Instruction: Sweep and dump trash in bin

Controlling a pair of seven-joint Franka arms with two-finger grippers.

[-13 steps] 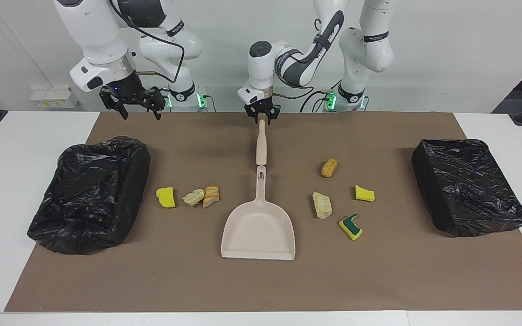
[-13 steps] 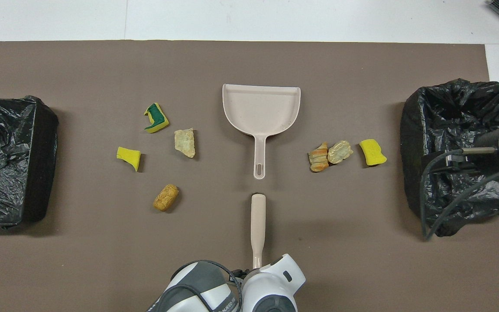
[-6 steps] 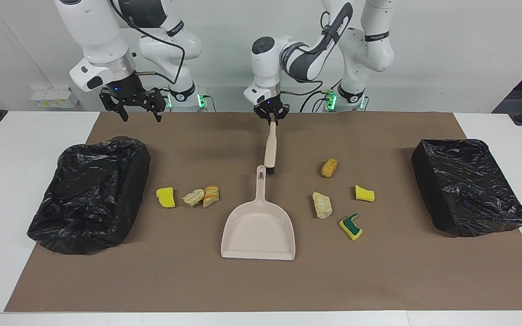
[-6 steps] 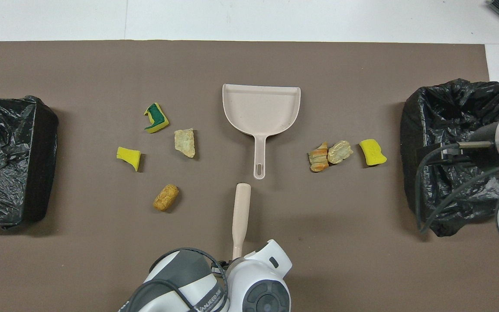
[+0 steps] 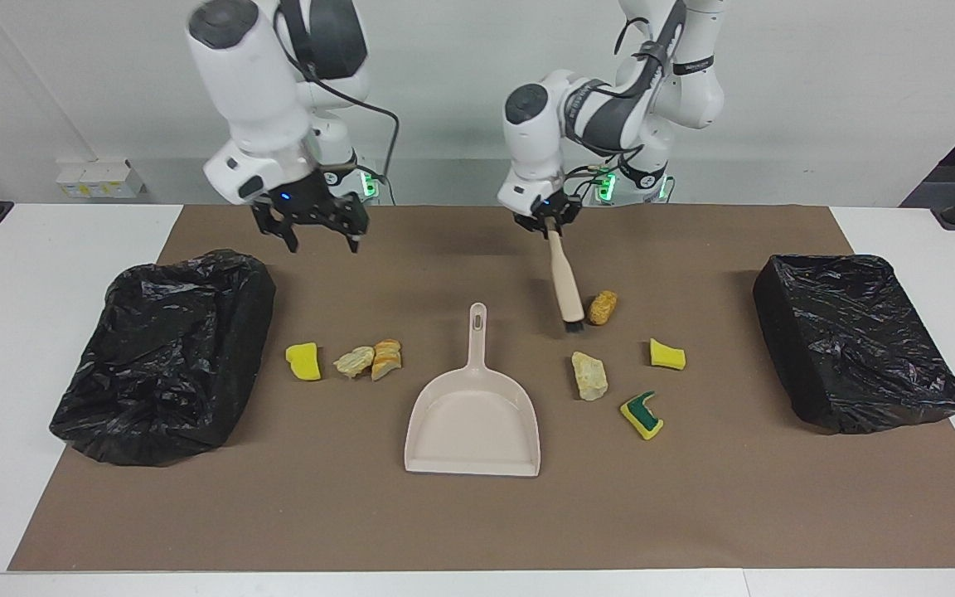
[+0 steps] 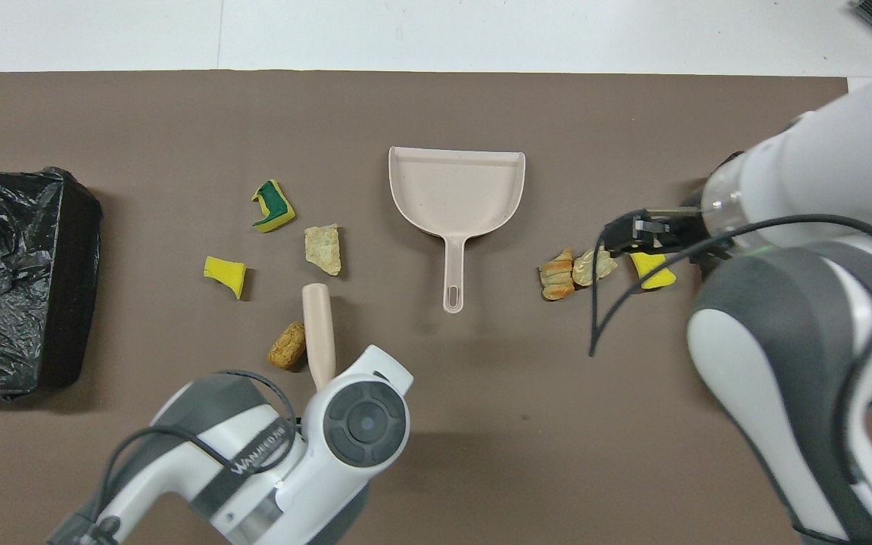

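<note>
Clearly your left gripper (image 5: 550,225) was clamped on the stiff brush (image 5: 566,286), bristles beside the orange bread chunk (image 5: 601,307); the soft trash would push easily. Your right gripper (image 5: 317,230) hung wide, empty.

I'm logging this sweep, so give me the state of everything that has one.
Beige plastic dustpan: flat on mat, empty, unheld.
Beige long-handled brush: lifted, tilted, bristles beside orange bread chunk.
Left tool: shut on brush.
Right tool: open, empty.
Two black-lined bins: open.
</note>
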